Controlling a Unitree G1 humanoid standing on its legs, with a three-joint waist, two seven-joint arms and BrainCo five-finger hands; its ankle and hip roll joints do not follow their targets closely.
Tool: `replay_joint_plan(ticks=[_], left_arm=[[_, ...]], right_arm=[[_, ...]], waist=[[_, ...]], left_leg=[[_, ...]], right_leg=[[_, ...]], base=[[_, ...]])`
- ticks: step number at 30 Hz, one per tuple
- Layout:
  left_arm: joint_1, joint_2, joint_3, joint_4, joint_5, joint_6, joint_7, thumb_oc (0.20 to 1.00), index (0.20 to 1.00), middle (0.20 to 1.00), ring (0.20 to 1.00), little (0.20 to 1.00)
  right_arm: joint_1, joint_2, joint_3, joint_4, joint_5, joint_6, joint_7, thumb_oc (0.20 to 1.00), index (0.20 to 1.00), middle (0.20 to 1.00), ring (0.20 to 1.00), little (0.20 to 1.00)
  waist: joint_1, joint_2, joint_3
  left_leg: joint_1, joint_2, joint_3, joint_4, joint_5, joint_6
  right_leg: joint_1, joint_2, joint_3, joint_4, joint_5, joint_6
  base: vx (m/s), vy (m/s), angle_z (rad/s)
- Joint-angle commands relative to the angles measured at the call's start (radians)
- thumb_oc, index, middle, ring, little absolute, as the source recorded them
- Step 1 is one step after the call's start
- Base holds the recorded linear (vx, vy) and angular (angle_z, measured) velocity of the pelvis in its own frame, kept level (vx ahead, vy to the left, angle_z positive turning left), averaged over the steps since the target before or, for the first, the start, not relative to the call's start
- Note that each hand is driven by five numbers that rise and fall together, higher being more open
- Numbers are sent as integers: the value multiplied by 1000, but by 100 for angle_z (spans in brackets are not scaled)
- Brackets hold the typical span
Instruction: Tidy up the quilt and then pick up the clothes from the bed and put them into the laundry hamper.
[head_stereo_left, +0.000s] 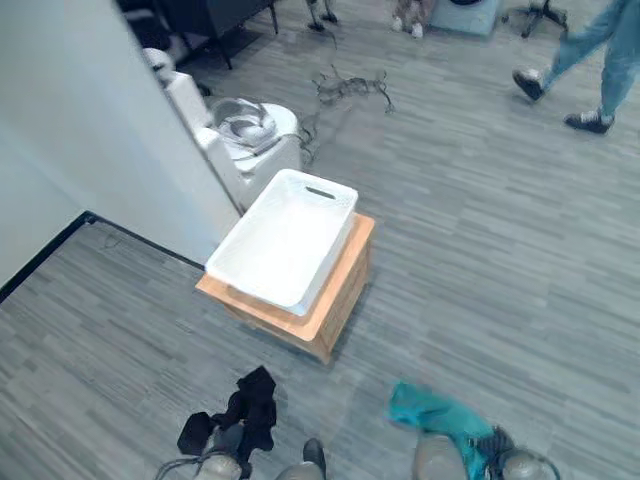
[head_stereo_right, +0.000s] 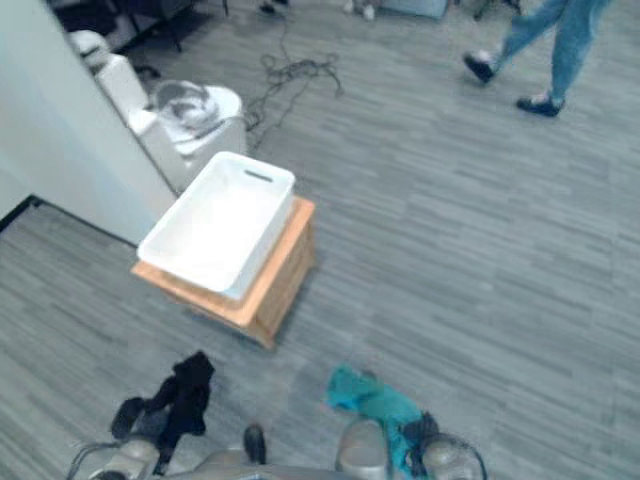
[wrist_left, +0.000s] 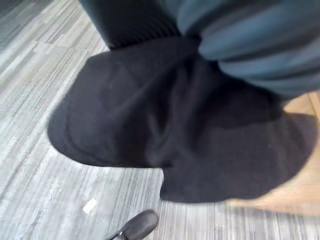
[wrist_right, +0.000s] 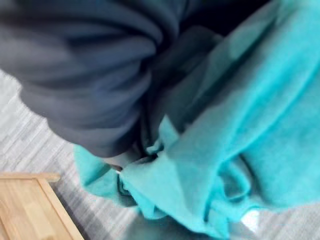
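Clothes are in both hands at the near edge of the scene: a black garment (head_stereo_left: 245, 412) hangs from the left robot hand (head_stereo_left: 222, 466) at near left, and a teal garment (head_stereo_left: 440, 418) is bunched at the right robot hand (head_stereo_left: 520, 466) at near right. In the left wrist view the black cloth (wrist_left: 165, 135) drapes over everything past the dark cover, so whether those fingers are curled round it or merely under it I cannot tell; same story on the right, where teal folds (wrist_right: 235, 135) wrap the hand and hide the fingers. Just beyond, in the middle of the floor, sits the white laundry hamper (head_stereo_left: 288, 238), a shallow open tub with a handle slot at its far end, resting on a low wooden stand (head_stereo_left: 340, 295), and it looks empty. To its far left, against the pale wall, stands a white machine (head_stereo_left: 245, 135) with a round top. Far right, a person's legs (head_stereo_left: 590, 60) walk across the grey floor (head_stereo_left: 500, 250). Judging by this, the quilt part is behind us and this is the carry-and-drop step. Next move calls for stepping closer, bringing both hands over the hamper's open top, well inside the rim, and only then letting the cloth fall, since trailing ends could catch on the edge.
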Motion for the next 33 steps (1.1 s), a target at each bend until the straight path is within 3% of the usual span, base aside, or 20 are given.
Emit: replay_joint_plan(ticks=[1, 2, 3, 5, 6, 7, 10, 12, 13, 15, 16, 17, 18, 19, 21, 22, 23, 24, 25, 33], left_arm=[[6, 39, 14, -40, -26, 2, 15, 200, 200, 200, 200, 200], [13, 36, 15, -40, -27, 4, 9, 200, 200, 200, 200, 200], [22, 28, 12, -40, -20, 4, 4, 200, 200, 200, 200, 200], [39, 16, 13, -39, -10, 3, -4, 200, 200, 200, 200, 200], [51, 7, 13, -39, -12, 4, -11, 200, 200, 200, 200, 200], [61, -1, 22, -42, -18, 9, -15, 200, 200, 200, 200, 200], [82, -4, 25, -42, -17, 20, -29, 200, 200, 200, 200, 200], [89, 6, 28, -30, 2, 30, -38, 200, 200, 200, 200, 200], [86, 16, 27, -31, 20, 30, -34, 200, 200, 200, 200, 200], [77, 30, 30, -39, 24, 33, -20, 200, 200, 200, 200, 200], [74, 32, 34, -51, 24, 29, -15, 200, 200, 200, 200, 200], [74, 32, 34, -51, 24, 29, -15, 200, 200, 200, 200, 200], [71, 35, 27, -71, 25, 15, -16, 200, 200, 200, 200, 200], [71, 34, 26, -71, 25, 15, -16, 200, 200, 200, 200, 200], [64, 36, 8, -82, 28, 5, -22, 200, 200, 200, 200, 200], [59, 42, -1, -81, 33, 4, -25, 200, 200, 200, 200, 200], [56, 41, -6, -78, 44, 2, -25, 200, 200, 200, 200, 200], [52, 47, -8, -73, 58, 0, -25, 200, 200, 200, 200, 200], [55, 49, -2, -68, 59, -4, -26, 200, 200, 200, 200, 200], [138, 33, 55, -24, 46, -3, -19, 200, 200, 200, 200, 200]], right_arm=[[-52, -68, 0, -71, -5, 0, 2, 200, 200, 200, 200, 200], [-68, -72, 6, -64, -7, 3, 3, 200, 200, 200, 200, 200], [-86, -77, 13, -64, -9, 6, 1, 200, 200, 200, 200, 200], [-107, -87, 12, -69, -8, 8, 4, 200, 200, 200, 200, 200], [-109, -91, 4, -71, -10, 8, 5, 200, 200, 200, 200, 200], [-116, -105, -5, -73, -17, 5, 1, 200, 200, 200, 200, 200], [-114, -108, -1, -101, -26, 3, 5, 200, 200, 200, 200, 200], [-109, -102, 4, -154, -48, -5, 6, 200, 200, 200, 200, 200], [-117, -93, 8, -233, -58, -11, 8, 200, 200, 200, 200, 200], [-133, -88, 15, -328, -70, -17, 7, 200, 200, 200, 200, 200], [-138, -96, 15, -391, -81, -18, 3, 200, 200, 200, 200, 200], [-138, -96, 15, -392, -81, -18, 3, 200, 200, 200, 200, 200], [-152, -120, 9, -470, -86, -35, -11, 200, 200, 200, 200, 200], [-149, -122, 7, -476, -87, -31, -10, 200, 200, 200, 200, 200], [-143, -165, -20, -541, -82, -39, -21, 200, 200, 200, 200, 200], [-144, -182, -34, -563, -74, -42, -28, 200, 200, 200, 200, 200], [-141, -205, -61, -587, -67, -43, -36, 200, 200, 200, 200, 200], [-128, -246, -105, -639, -60, -51, -52, 200, 200, 200, 200, 200], [-133, -268, -125, -671, -49, -59, -62, 200, 200, 200, 200, 200], [-232, -423, -182, -961, -44, -127, -54, 200, 200, 200, 200, 200]], waist=[[41, -25, 70], [52, -31, 74], [60, -34, 73], [77, -33, 60], [82, -29, 41], [84, -12, 19], [72, 2, -10], [69, -5, -11], [51, -1, 10], [24, 0, 46], [20, -3, 50], [20, -3, 49], [14, -9, 51], [10, -7, 53], [-12, -6, 49], [-21, -9, 41], [-35, -7, 35], [-58, -12, 22], [-58, -14, 15], [-16, -15, -34]], left_leg=[[-80, 249, 102, 466, 96, 1], [-103, 248, 146, 483, 71, 4], [-136, 190, 179, 462, 24, 10], [-209, 113, 246, 377, -10, 10], [-204, 92, 304, 293, -2, 8], [-186, 117, 430, 174, 36, -4], [-107, 87, 453, 64, 41, 23], [-56, 52, 421, 17, 15, 61], [18, 28, 416, -21, -28, 93], [64, 17, 399, -51, -39, 111], [69, 11, 391, -60, -40, 113], [69, 11, 391, -61, -40, 113], [73, 2, 357, -67, -41, 107], [75, 3, 352, -67, -41, 106], [78, -2, 312, -76, -47, 96], [80, -4, 293, -80, -54, 91], [73, 2, 280, -86, -41, 89], [79, -8, 234, -88, -57, 86], [82, -10, 213, -83, -66, 86], [102, 15, 207, -58, -57, 54]], right_leg=[[142, 15, -121, 27, -223, -45], [171, 20, -130, 14, -234, -53], [190, 26, -136, -2, -242, -58], [219, 43, -143, -14, -253, -56], [231, 46, -154, -13, -267, -50], [254, 71, -199, -2, -308, -49], [267, 84, -254, 45, -332, -35], [239, 65, -301, 239, -351, -14], [145, 34, -311, 447, -303, 36], [5, 3, -255, 678, -225, 81], [-40, -2, -226, 716, -233, 84], [-41, -3, -226, 716, -233, 84], [-49, 3, -182, 613, -260, 63], [-40, 5, -188, 605, -259, 62], [-33, 21, -132, 460, -278, 37], [-30, 27, -89, 359, -283, 30], [-31, 43, -36, 265, -251, 21], [-17, 50, 69, 188, -228, 33], [1, 49, 100, 160, -221, 41], [82, 56, 55, 56, -190, 28]], base=[[329, -344, 149], [324, -310, 144], [270, -204, 106], [318, -122, 19], [451, -74, 30], [340, -36, 52], [284, -23, 67], [266, 59, 68], [180, 131, 63], [99, 78, 103], [43, 13, 99], [161, -44, 79], [132, -47, 58], [210, -118, 72], [167, -122, 77], [116, -181, 63], [174, -258, 127], [180, -235, 150], [181, -137, 182], [133, -136, 28]])
